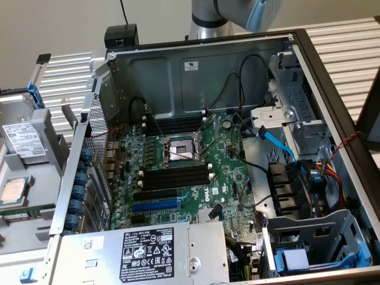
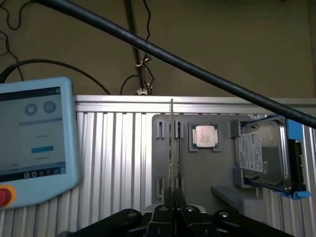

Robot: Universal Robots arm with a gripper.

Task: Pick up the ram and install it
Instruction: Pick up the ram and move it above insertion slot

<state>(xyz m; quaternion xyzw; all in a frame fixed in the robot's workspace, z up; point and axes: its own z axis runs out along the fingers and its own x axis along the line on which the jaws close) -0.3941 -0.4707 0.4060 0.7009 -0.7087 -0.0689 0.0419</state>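
In the wrist view my gripper [image 2: 173, 196] is shut on the ram [image 2: 171, 148]. The ram is seen edge-on as a thin strip running straight out from between the fingers. Behind it lies the grey parts tray [image 2: 197, 168]. In the exterior view part of my arm [image 1: 208, 18] shows above the back wall of the open computer case [image 1: 178, 71]. On the green motherboard [image 1: 225, 190], long black memory slots [image 1: 175, 176] with white end clips lie on both sides of the processor socket [image 1: 181, 151].
The tray carries a processor chip [image 2: 206, 136] and a hard drive [image 2: 261, 153] in a blue frame. A teach pendant [image 2: 34, 138] and a thick black cable [image 2: 197, 69] sit close to the wrist camera. Loose cables, a blue expansion slot [image 1: 154, 205] and the power supply [image 1: 148, 249] crowd the case.
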